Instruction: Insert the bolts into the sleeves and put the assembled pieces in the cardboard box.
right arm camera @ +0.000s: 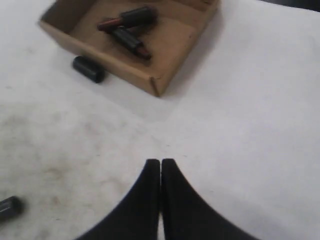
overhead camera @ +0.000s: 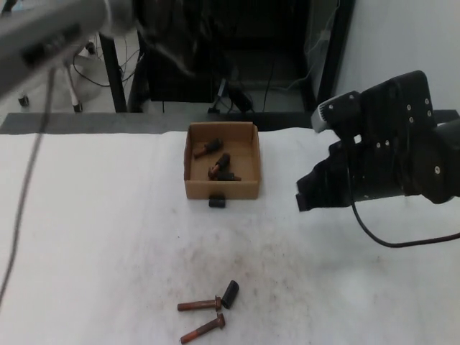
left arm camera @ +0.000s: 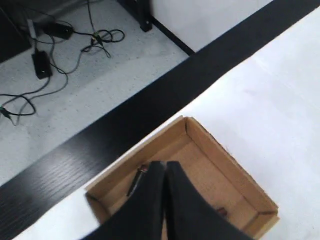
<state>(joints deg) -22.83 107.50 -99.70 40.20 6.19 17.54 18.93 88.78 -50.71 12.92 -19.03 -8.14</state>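
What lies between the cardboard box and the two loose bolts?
High view: one black sleeve just outside the near wall of the cardboard box, then bare stained cloth down to the bolts, where a second sleeve lies beside them.

The bench (overhead camera: 86, 237) is covered with a white sheet, which is soiled by faint dark smudges (overhead camera: 237, 251) towards its near side and edged at the far side by a black strip (left arm camera: 125, 125). Beyond it a pale grey speckled floor (left arm camera: 90, 85) is seen, strewn with black cables (left arm camera: 100, 36) and a power brick (left arm camera: 40, 65). Black frame posts (overhead camera: 111, 65) are seen behind the bench, and a white wall (overhead camera: 402, 36) at the right.
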